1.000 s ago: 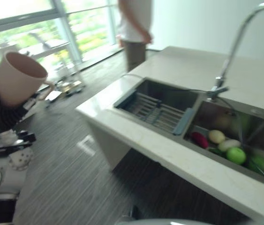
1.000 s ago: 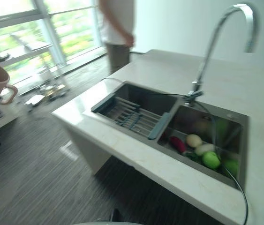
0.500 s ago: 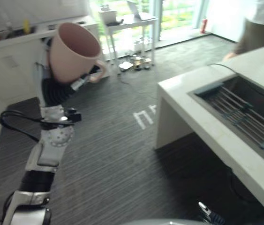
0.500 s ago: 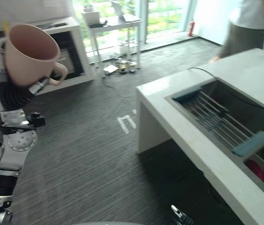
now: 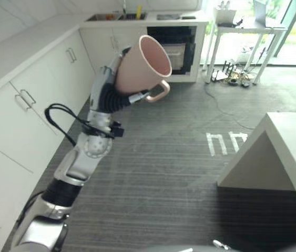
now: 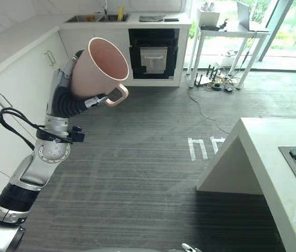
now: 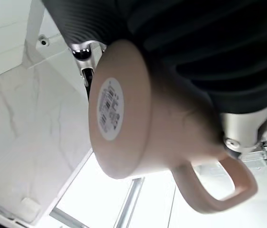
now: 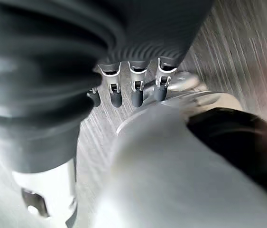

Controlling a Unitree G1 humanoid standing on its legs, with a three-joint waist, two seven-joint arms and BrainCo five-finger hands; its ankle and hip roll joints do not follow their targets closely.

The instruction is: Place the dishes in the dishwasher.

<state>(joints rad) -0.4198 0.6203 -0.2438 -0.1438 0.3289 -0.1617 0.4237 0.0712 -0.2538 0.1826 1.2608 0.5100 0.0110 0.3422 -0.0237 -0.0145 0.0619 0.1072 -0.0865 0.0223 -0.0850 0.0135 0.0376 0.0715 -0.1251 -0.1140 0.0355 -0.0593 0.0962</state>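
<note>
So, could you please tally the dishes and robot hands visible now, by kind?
Pink mugs: 1, the mug gripped by the left hand.
Robot hands: 2, that left hand and the right hand, hanging empty.
Total: 3.

Dark grey striped floor (image 6: 137, 173), white cabinets (image 6: 16, 79) along the left wall, built-in black oven (image 6: 153, 52), small white table (image 6: 226, 34) by bright windows (image 6: 295, 26), pale counter corner (image 6: 263, 152)

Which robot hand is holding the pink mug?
The left hand. It is raised high with its fingers curled round the pink mug, handle pointing sideways. The right hand holds nothing; its fingers hang relaxed above the floor.
</note>
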